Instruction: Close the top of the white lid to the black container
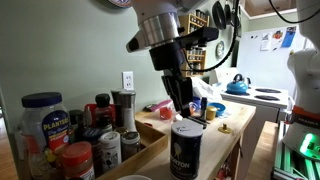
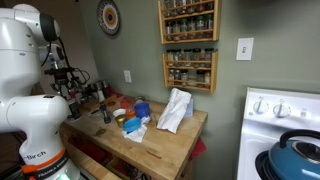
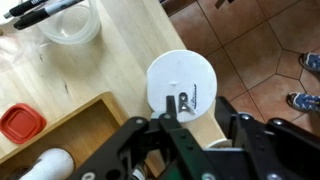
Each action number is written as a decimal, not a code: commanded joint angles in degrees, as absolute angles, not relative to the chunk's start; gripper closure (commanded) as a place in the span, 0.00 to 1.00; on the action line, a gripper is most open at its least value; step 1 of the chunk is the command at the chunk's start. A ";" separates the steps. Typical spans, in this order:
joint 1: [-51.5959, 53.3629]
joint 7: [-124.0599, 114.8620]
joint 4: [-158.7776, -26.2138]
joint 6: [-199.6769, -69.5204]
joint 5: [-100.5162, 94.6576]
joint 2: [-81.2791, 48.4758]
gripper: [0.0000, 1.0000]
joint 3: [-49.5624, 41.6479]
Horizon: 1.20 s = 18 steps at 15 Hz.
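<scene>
The black container stands near the edge of the wooden counter, with pale lettering on its side. The white lid sits on top of it. In the wrist view the lid is a round white disc, and its small flip-flap stands raised over a dark opening. My gripper hangs straight above the lid, just over it. In the wrist view its fingers are apart, one beside the flap and one at the lid's other edge. It holds nothing.
A wooden tray beside the container holds a red-lidded jar and spice jars. A clear bowl and markers lie further along the counter. The tiled floor lies past the counter's edge. A blue kettle is on the stove.
</scene>
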<state>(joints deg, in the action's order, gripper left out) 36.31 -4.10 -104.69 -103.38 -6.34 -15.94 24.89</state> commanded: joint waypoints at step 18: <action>33.05 -44.30 -121.16 -118.29 6.03 6.23 0.00 25.38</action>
